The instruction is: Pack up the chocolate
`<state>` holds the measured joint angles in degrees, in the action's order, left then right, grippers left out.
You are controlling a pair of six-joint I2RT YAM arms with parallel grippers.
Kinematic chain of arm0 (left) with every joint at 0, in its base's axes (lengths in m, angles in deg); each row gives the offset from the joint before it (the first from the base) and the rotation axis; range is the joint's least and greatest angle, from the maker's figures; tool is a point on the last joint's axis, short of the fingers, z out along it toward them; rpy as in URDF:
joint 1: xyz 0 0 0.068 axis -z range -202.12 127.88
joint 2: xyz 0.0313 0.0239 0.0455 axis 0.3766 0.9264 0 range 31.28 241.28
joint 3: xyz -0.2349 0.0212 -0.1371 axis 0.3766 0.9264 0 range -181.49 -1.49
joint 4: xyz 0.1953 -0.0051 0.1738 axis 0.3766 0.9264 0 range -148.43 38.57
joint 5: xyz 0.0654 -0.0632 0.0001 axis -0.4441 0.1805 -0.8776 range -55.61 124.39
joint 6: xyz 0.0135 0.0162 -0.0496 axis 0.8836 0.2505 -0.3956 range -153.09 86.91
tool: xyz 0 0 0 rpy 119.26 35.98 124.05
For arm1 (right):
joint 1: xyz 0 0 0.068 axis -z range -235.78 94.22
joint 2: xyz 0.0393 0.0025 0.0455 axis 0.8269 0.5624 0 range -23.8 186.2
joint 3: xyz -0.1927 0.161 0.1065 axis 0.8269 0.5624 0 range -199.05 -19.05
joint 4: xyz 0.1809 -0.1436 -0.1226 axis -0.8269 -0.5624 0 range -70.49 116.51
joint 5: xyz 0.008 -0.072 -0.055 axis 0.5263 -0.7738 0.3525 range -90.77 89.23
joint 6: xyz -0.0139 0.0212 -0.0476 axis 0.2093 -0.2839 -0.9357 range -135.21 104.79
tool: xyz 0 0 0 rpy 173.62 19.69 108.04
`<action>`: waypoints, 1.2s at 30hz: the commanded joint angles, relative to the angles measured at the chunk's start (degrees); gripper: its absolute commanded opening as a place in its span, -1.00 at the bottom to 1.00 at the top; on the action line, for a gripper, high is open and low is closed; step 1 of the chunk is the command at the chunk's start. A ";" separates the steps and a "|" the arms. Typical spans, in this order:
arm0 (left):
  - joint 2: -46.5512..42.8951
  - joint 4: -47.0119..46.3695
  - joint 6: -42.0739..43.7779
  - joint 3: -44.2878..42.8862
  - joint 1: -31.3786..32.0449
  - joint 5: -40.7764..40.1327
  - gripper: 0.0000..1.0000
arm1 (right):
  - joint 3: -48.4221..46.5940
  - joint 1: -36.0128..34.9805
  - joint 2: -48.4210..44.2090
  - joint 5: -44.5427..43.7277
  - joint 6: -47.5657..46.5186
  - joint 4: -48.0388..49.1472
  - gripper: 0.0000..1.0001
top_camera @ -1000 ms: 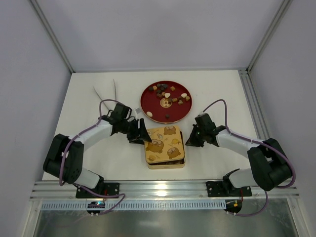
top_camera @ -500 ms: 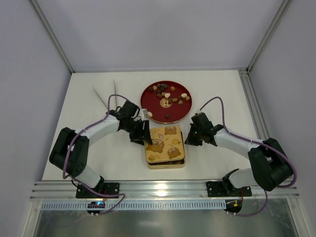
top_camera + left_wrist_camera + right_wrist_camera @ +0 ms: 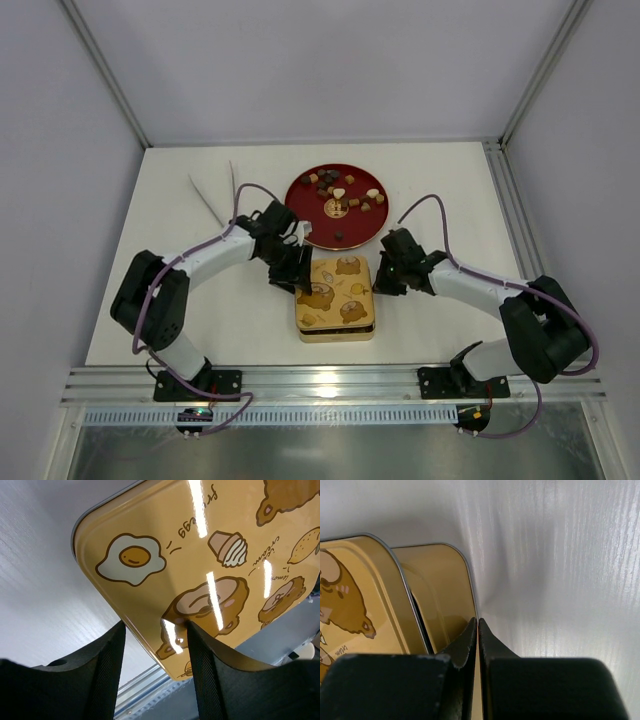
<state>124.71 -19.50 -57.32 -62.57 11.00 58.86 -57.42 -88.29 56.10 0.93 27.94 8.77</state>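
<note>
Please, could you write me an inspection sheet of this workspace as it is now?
Surface: white table, matte.
Job's things: small brown and cream chocolate pieces, all on a round red plate.
Clutter: square gold tin with its cartoon-printed lid sitting offset on it; two thin white sticks left of the plate.
Grippers: left gripper open, astride the lid's edge; right gripper shut, at the tin's right rim.
Cables: purple cables loop along both arms.
Surroundings: pale walls; aluminium rail at the near edge.

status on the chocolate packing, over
Left gripper open, fingers astride the lid edge; right gripper shut at the tin base. Chocolate on the red plate. Lid skewed, covering the base.
</note>
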 commanded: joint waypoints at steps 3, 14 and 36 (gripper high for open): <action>1.32 3.69 2.78 -3.08 1.33 -2.32 0.03 | -2.15 -0.80 0.35 -1.43 -1.06 0.42 -0.92; 1.58 6.23 3.05 -5.01 3.79 -3.81 0.02 | -2.32 -1.41 0.61 -1.43 -0.97 0.60 -0.92; -0.88 9.49 1.11 -4.75 6.51 -6.98 0.07 | -1.80 -2.12 -0.18 -4.07 -0.53 0.42 -0.92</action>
<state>125.65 -11.98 -56.34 -66.30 17.12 53.50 -57.86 -89.95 56.89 -1.17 27.38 8.47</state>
